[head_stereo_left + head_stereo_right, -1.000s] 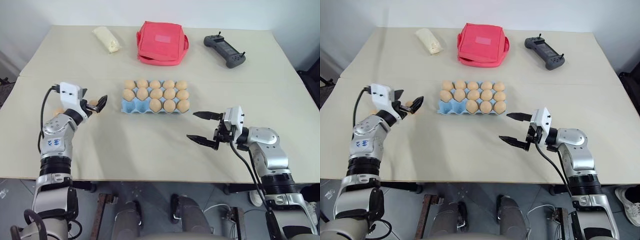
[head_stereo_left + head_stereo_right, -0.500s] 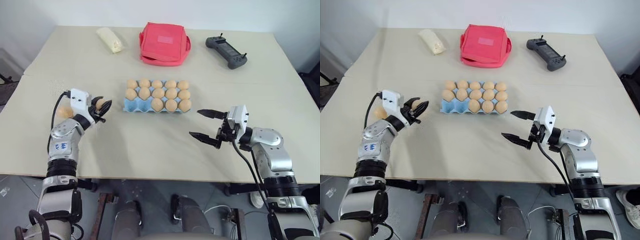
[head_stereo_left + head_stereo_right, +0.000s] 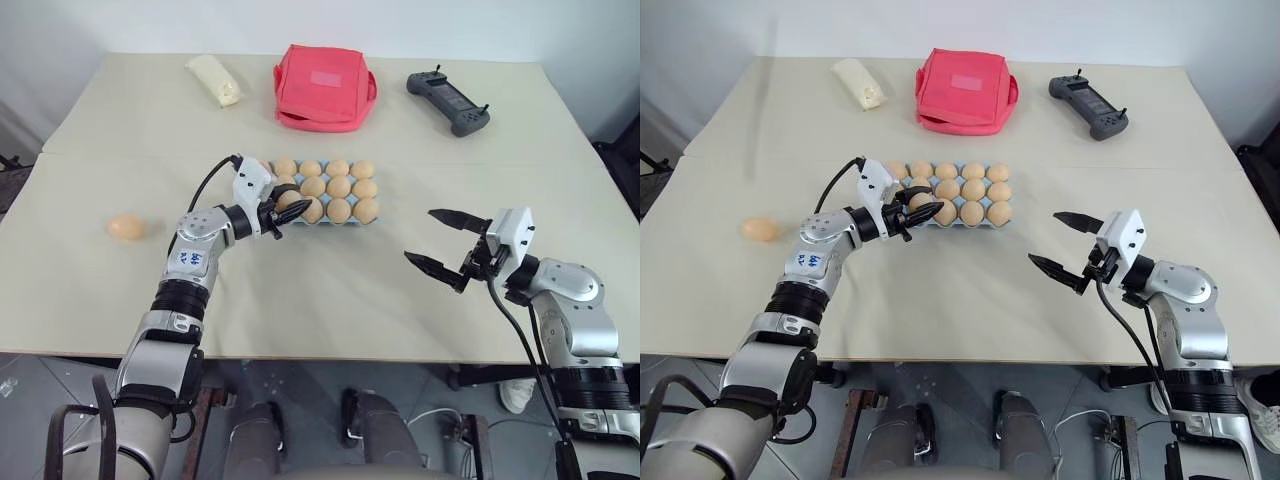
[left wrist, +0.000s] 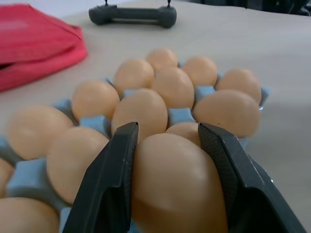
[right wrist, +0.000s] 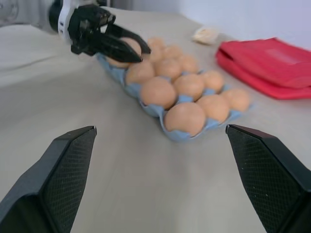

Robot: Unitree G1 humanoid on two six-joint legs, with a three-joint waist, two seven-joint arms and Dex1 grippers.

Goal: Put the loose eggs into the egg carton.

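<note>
A smooth tan oval egg (image 3: 126,227) lies loose on the beige table (image 3: 300,290), well left of the light blue moulded egg carton (image 3: 262,214). The left gripper (image 4: 167,145) clamps another egg (image 4: 177,187) at the carton's near-left corner. Behind the carton: a pale wrapped lump (image 3: 214,79), red fabric bag (image 3: 325,85), dark controller (image 3: 448,102). Right of the carton, the right gripper (image 3: 442,244) gapes, holding nothing.

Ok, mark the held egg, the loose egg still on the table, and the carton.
held egg (image 4: 175,182): left wrist view, middle of shell.
loose egg (image 3: 127,227): left eye view, centre.
egg carton (image 3: 262,215): left eye view, front-left blue rim.
</note>
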